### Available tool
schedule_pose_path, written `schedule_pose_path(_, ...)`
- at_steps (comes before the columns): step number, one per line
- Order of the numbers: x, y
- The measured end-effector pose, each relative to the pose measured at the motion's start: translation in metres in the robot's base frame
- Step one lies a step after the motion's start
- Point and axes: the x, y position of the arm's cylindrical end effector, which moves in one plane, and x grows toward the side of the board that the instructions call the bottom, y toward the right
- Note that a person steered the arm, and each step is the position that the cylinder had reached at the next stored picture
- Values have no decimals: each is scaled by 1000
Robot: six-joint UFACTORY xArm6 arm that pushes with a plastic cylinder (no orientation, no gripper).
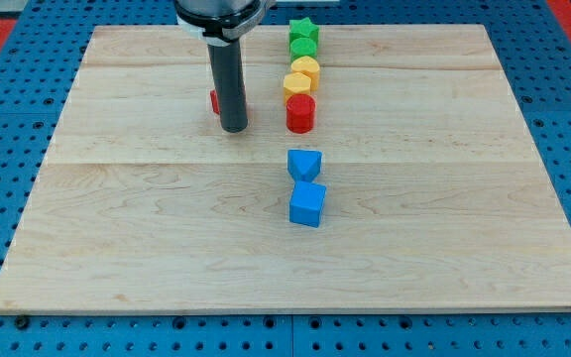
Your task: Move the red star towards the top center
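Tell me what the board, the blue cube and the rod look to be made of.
Board: pale wood, matte; grain lines and plank seams show. Blue cube: probably moulded plastic, uniform colour, slight sheen. Rod, ending at my tip: dark, smooth, maybe metal or plastic; it mostly hides the red block behind it.

A small red block, the red star [214,101], lies flat on the tabletop [147,238] in the upper part of the view, left of centre. Only a thin red sliver shows, so its star shape cannot be made out.
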Motion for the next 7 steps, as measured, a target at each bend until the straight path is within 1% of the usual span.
schedule_pose_path(1, -4, -25)
schedule_pose_path(2, -27, -29)
schedule_pose_path(4, -35, -29)
schedule_pose_path(5, -28, -28)
schedule_pose_path(6, -5, -22)
schedule_pose_path(7, -11, -6)
